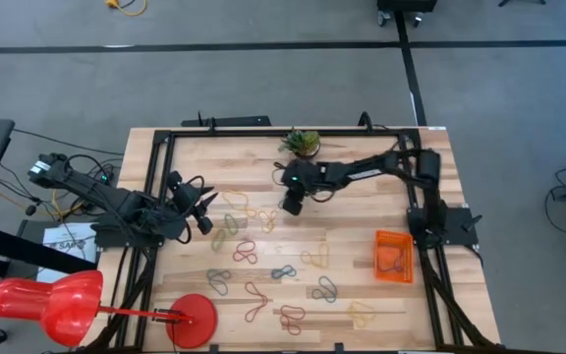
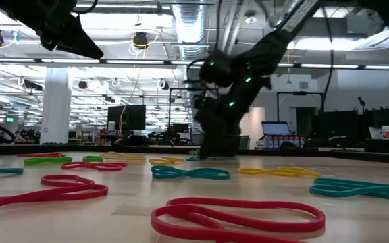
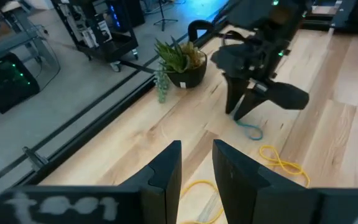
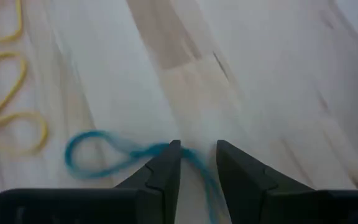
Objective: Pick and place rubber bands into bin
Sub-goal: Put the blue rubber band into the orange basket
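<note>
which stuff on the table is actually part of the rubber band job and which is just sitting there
Part of the job: rubber bands, the blue band at the right gripper, orange bin.

Just there: potted plant, red disc, left gripper waiting at the left edge.

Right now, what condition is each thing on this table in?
right gripper: down at the table, fingers apart astride a blue rubber band
left gripper: waiting at the table's left, empty
bin: upright, some bands inside
other rubber bands: scattered flat on the table
</note>
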